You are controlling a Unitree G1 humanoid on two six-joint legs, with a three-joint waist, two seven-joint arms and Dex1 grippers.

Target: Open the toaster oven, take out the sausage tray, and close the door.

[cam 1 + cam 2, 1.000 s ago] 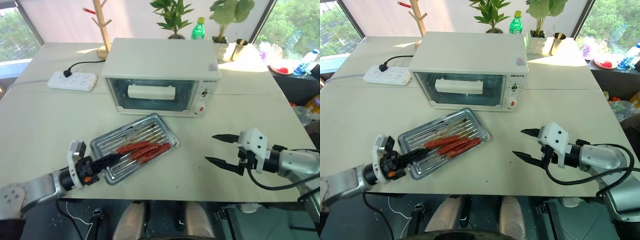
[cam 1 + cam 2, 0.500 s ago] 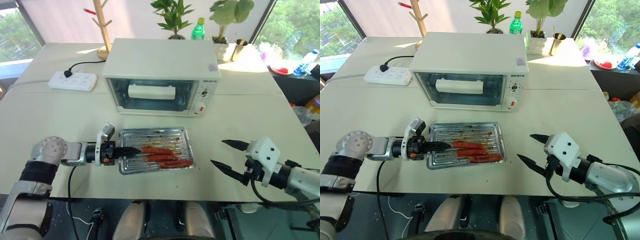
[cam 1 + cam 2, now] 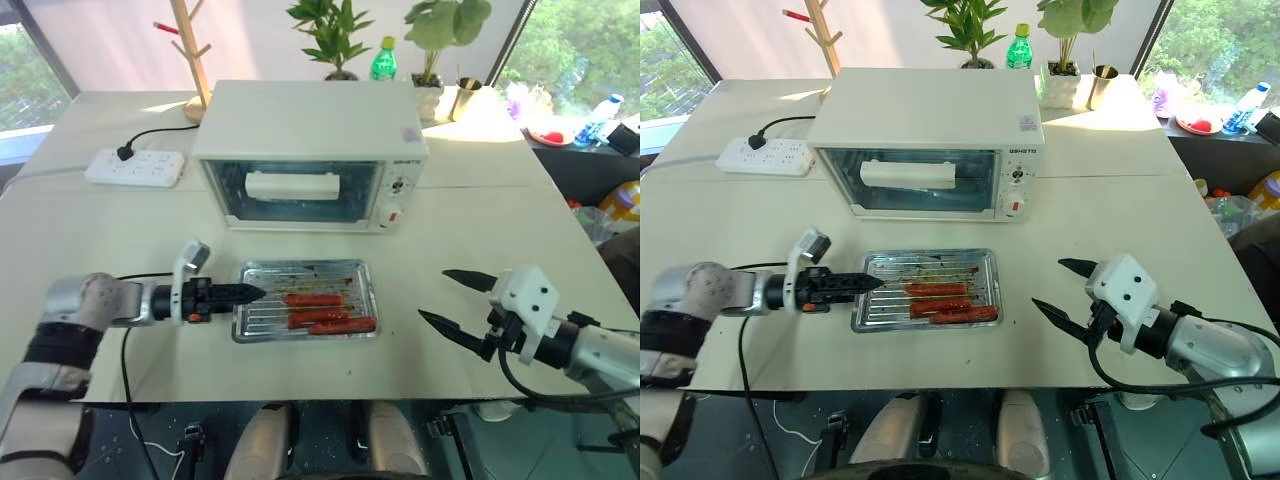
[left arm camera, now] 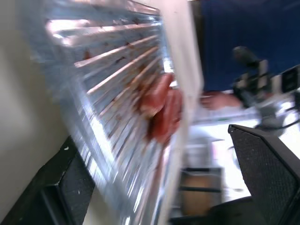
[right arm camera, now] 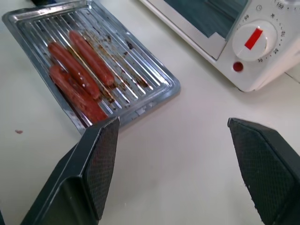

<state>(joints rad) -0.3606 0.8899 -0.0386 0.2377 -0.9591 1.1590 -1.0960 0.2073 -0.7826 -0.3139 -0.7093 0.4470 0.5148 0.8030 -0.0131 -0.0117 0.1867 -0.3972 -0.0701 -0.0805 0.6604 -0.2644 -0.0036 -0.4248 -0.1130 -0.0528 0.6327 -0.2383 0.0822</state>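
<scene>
Left claw (image 3: 248, 293) has just spread off the tray (image 3: 306, 313), now square on the tabletop (image 3: 90, 240). Right claw (image 3: 452, 298) hangs open, empty. Oven (image 3: 310, 155) door (image 3: 296, 190) is shut: task looks done.

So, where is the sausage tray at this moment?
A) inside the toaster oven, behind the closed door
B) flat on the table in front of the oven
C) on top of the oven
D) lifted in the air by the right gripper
B: the sausage tray lies flat on the table in front of the toaster oven, whose door is closed; the right gripper holds nothing.
</scene>
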